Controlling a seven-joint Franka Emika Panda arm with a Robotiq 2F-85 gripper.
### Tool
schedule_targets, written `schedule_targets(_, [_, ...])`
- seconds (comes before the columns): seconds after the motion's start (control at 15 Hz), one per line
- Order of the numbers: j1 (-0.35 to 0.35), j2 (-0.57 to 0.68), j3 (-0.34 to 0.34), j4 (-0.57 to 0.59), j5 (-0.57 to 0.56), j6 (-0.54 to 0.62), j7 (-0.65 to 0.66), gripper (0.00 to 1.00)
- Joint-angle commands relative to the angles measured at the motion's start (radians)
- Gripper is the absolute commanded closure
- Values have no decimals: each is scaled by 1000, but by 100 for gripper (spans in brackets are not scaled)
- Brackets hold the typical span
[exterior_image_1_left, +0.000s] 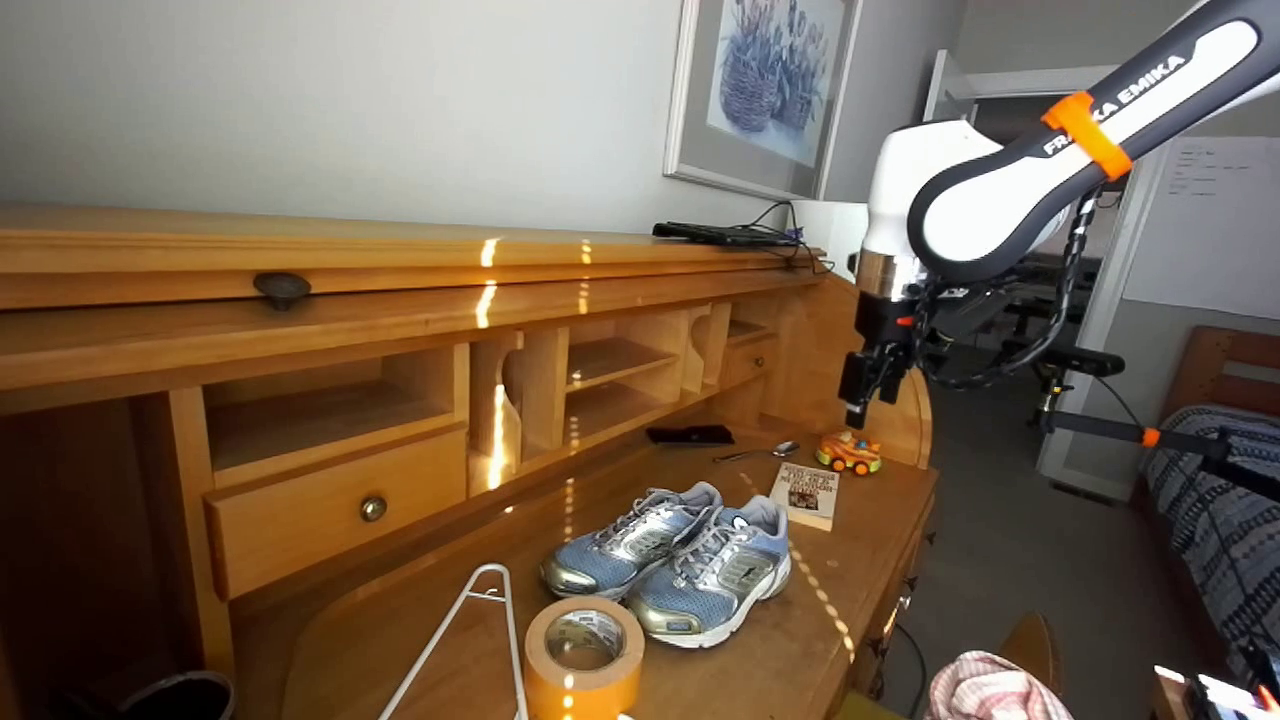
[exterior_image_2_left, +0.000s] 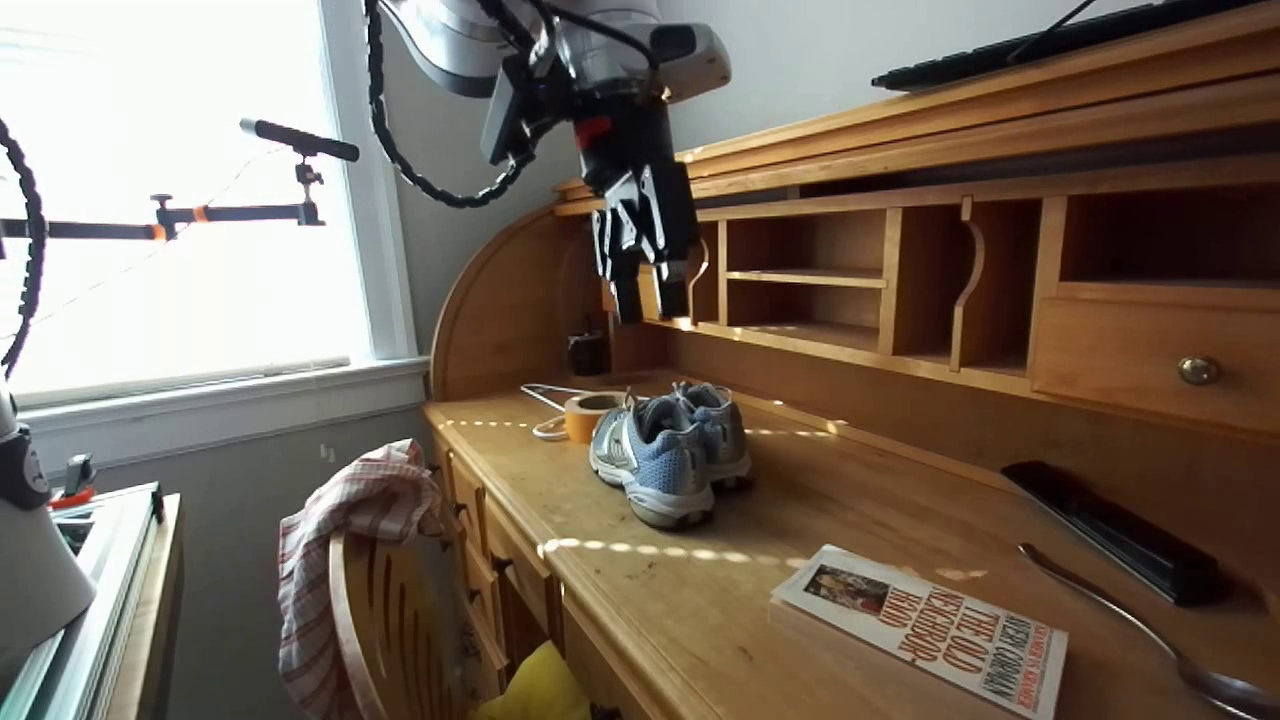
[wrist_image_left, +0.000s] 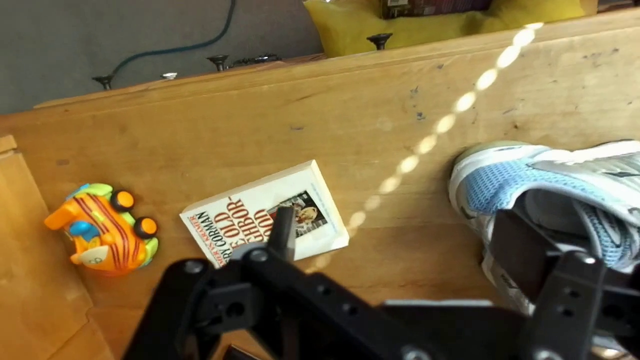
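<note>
- Gripper (wrist_image_left: 400, 240): fingers well apart, hanging above the desk (wrist_image_left: 300, 130).
- Paperback (wrist_image_left: 320, 220): below the gripper (one finger hides part of it).
- Sneakers (exterior_image_1_left: 700, 570): below, toward the opposite finger.
- Toy car (wrist_image_left: 112, 232): below, past the paperback.

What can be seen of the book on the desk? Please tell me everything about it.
The book looks like a paperback: off-white cover, red and black lettering, including "The Old Neighborhood" and "Avery Corman", plus a small picture. It lies closed and flat, cover up, on the wooden desk, between the toy car and the shoes. Only the desk touches it. In the wrist view, the open gripper hides part of it.
</note>
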Motion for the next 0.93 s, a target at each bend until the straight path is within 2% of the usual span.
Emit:
schedule_targets(0.0, [-7,81,11,6,15,64,141,0])
schedule_targets(0.07, [-2,91,13,5,14,59,155,0])
schedule_targets(0.13, [-5,62,8,2,2,39,106,0])
schedule_targets(0.47, [-1,85,12,4,2,45,143,0])
schedule_targets(0.87, [1,178,9,17,49,225,305,0])
